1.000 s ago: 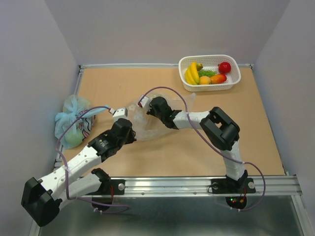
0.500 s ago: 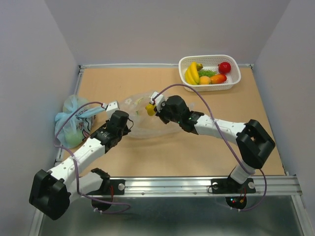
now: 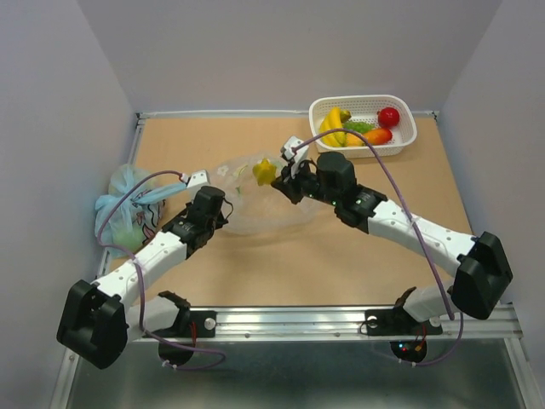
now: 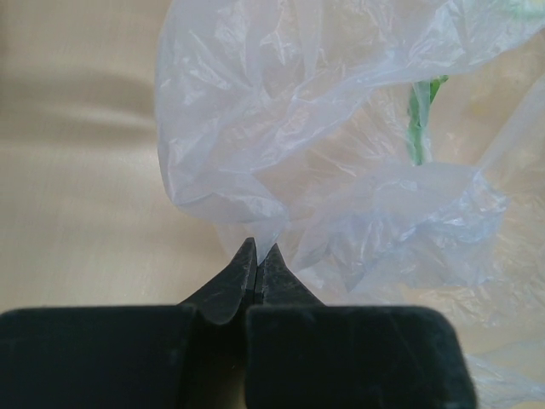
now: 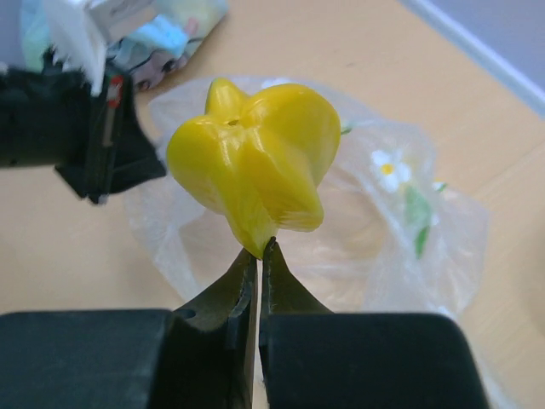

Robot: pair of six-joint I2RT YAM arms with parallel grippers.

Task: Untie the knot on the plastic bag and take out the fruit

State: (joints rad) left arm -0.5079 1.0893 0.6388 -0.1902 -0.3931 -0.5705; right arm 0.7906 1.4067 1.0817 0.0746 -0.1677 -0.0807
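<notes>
A white perforated basket (image 3: 366,99) stands on the brown table (image 3: 341,256) at about 1 o'clock, close to the back wall. A light-blue bag (image 3: 126,204), tied at its top, lies at 9 o'clock, against the left wall. A metal rail (image 3: 298,322) runs along 6 o'clock.

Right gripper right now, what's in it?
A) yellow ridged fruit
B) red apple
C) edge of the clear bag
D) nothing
A: the right gripper is shut on the lower tip of the yellow ridged fruit, while the left gripper pinches the plastic bag.
</notes>
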